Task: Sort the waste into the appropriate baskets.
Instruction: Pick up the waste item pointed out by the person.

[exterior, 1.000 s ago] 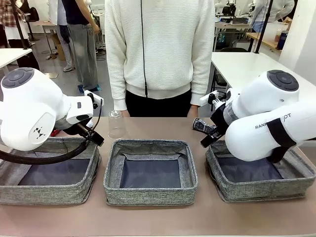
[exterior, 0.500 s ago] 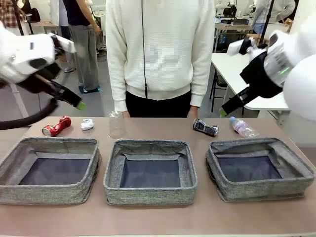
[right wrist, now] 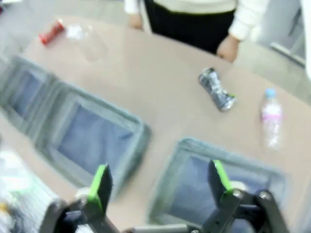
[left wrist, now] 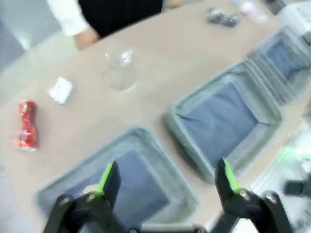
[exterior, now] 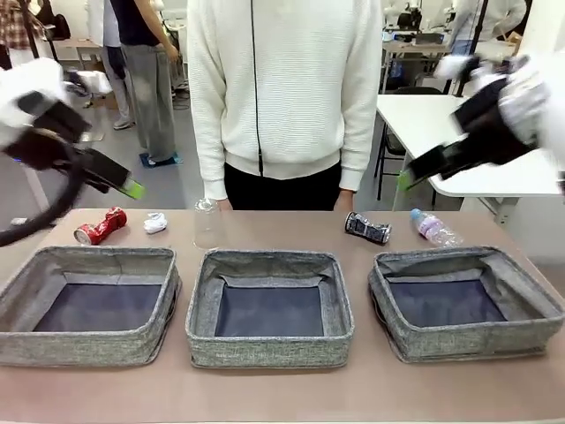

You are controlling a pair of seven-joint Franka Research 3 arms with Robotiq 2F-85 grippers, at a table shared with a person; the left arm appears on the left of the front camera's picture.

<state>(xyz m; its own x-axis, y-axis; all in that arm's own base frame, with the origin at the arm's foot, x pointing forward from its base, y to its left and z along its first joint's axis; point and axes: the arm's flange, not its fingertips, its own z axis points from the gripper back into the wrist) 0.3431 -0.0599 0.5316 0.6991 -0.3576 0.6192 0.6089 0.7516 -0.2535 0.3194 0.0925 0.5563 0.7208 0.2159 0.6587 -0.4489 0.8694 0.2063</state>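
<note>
Three grey baskets sit in a row: left (exterior: 97,256), middle (exterior: 265,258), right (exterior: 459,258). Behind them, from left to right, lie a crushed red can (exterior: 100,225), a white paper wad (exterior: 156,222), a clear cup (exterior: 206,223), a crushed dark can (exterior: 367,228) and a small bottle (exterior: 433,228). My left gripper (exterior: 132,187) hangs open high above the red can. The right gripper (exterior: 404,179), also open, hovers above the dark can and bottle. Both wrist views look down past empty fingers (left wrist: 109,172) (right wrist: 101,177) at the baskets, the red can (left wrist: 26,131) and the dark can (right wrist: 216,89).
A person in a white sweater (exterior: 282,88) stands at the far edge of the table, hands resting on it by the cup and the dark can. A white table (exterior: 441,124) stands behind at the right. Bare tabletop runs in front of the baskets.
Both arms have risen from low over the outer baskets and swung up and outward, uncovering the waste behind. Both grippers stayed open.
</note>
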